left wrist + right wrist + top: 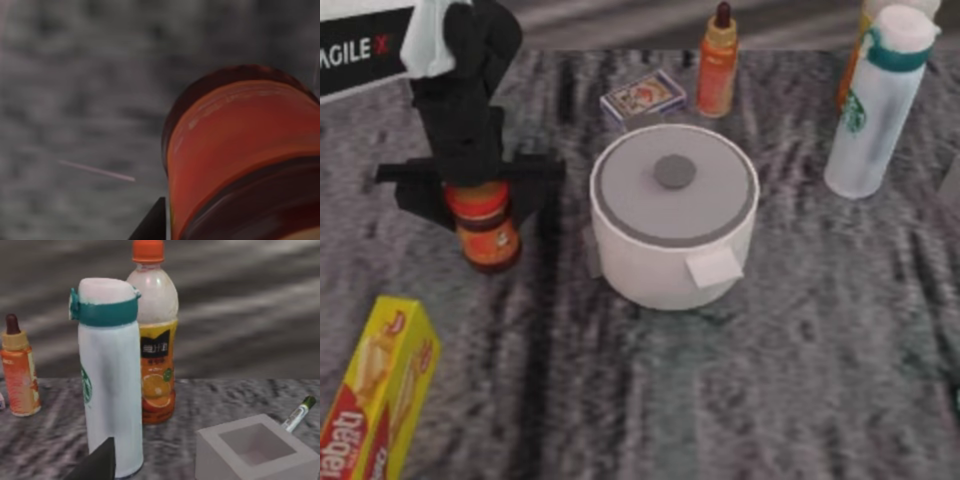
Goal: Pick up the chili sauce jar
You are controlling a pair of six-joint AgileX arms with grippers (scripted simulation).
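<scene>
Left gripper [480, 190] grasping chili sauce jar [485, 227] | red-orange lid; dark contents; orange label

The table [790, 380] is covered edge to edge in a mottled grey, carpet-like surface streaked with darker and lighter patches. Beyond its far edge the top view shows a strip of blurred grey striped ground [620, 20], and the right wrist view shows the same streaky grey backdrop [240, 305] rising behind the table, though whether that is floor or wall is hard to tell. Light is even and soft, with faint shadows on the table.
</scene>
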